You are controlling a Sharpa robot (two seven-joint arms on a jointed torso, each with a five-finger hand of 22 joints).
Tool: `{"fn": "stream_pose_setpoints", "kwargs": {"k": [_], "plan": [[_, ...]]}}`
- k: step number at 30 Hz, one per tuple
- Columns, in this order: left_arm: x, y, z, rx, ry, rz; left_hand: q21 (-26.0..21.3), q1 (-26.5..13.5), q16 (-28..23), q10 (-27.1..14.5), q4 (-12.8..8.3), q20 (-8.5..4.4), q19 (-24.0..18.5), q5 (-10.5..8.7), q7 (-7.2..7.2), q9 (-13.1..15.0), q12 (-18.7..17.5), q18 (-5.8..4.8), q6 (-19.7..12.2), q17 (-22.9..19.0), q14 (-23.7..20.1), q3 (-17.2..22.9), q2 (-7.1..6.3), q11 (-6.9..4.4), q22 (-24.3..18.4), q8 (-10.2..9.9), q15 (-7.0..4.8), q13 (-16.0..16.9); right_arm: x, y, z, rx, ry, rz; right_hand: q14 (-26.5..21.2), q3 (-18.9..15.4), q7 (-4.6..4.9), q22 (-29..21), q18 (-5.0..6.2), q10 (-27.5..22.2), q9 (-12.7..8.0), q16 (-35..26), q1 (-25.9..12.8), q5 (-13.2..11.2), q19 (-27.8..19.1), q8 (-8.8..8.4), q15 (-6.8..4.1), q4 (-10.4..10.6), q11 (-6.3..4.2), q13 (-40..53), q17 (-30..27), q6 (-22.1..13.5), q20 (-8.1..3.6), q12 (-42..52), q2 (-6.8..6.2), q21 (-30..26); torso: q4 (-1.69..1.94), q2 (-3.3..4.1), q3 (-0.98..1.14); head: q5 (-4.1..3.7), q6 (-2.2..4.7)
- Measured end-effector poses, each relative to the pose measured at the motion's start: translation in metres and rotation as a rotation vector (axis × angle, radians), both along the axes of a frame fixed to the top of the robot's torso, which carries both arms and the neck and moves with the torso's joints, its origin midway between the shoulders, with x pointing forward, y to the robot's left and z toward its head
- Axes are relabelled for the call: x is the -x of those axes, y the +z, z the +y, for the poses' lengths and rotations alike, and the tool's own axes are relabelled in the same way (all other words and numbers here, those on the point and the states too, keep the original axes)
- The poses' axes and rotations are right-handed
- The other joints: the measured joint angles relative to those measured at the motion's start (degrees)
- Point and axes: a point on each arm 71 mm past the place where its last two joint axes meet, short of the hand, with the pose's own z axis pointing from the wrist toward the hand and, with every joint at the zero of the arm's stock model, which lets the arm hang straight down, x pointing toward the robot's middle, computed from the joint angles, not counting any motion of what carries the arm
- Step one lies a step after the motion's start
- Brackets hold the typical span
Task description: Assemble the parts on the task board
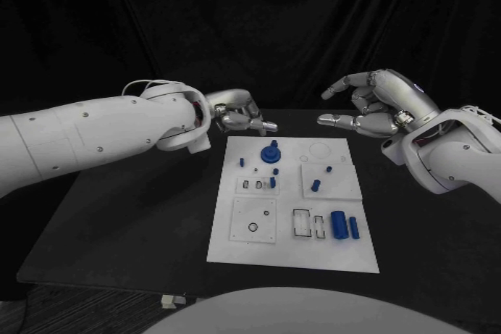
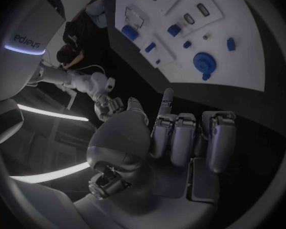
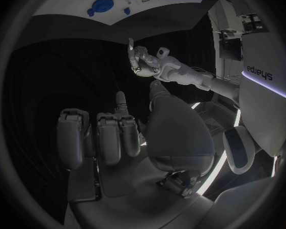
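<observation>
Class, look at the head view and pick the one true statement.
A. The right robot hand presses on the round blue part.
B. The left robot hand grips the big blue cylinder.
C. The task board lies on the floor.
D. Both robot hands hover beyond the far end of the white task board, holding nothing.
D: the left robot hand and right robot hand sit past the far edge of the task board with no part in them.

On the flat white rectangular task board (image 1: 235, 243) I count one round blue knobbed disc (image 1: 271, 156), two blue cylinders (image 1: 339, 224) lying at its near right, and several small blue pegs (image 1: 314, 182).
</observation>
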Motion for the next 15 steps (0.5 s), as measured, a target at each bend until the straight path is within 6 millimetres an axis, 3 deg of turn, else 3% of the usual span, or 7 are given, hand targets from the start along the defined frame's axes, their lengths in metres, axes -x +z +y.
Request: {"fn": "stream_pose_setpoints", "kwargs": {"k": [3,15], "plan": [[0.000,-0.008,-0.019,-0.149,-0.013,0.043,0.87,-0.35,0.00,-0.01,-0.07,-0.10,0.09,1.24,-0.72,1.02,0.00,-0.37,1.78,0.00,-0.10,-0.22,0.36,-0.45,0.01,0.56,-0.50,0.01,0.001,-0.008,-0.002,0.001,-0.011,0.027,0.00,0.38,0.03,0.00,0.00,0.00,-0.14,0.00,0.46,1.09,0.00,0.00,0.00,0.08,0.00,0.00,0.00,0.43,0.00,0.00,0.50,0.00,-0.17,-0.24,0.12,0.16,0.00],[0.004,-0.025,-0.062,-0.547,0.014,0.140,1.40,0.06,0.00,-0.05,-0.15,-1.24,0.18,1.27,-1.89,3.09,0.00,-0.35,4.61,-0.01,-0.10,0.22,0.77,-1.74,0.00,1.35,-1.71,0.07,0.002,-0.031,0.000,0.025,-0.027,0.131,0.00,0.54,0.12,-0.01,-0.01,0.21,-0.39,0.00,0.96,2.82,0.00,0.00,0.00,-0.08,0.21,0.00,0.00,1.33,0.00,0.00,0.99,0.00,-0.76,-0.48,0.56,0.91,0.00]]}}
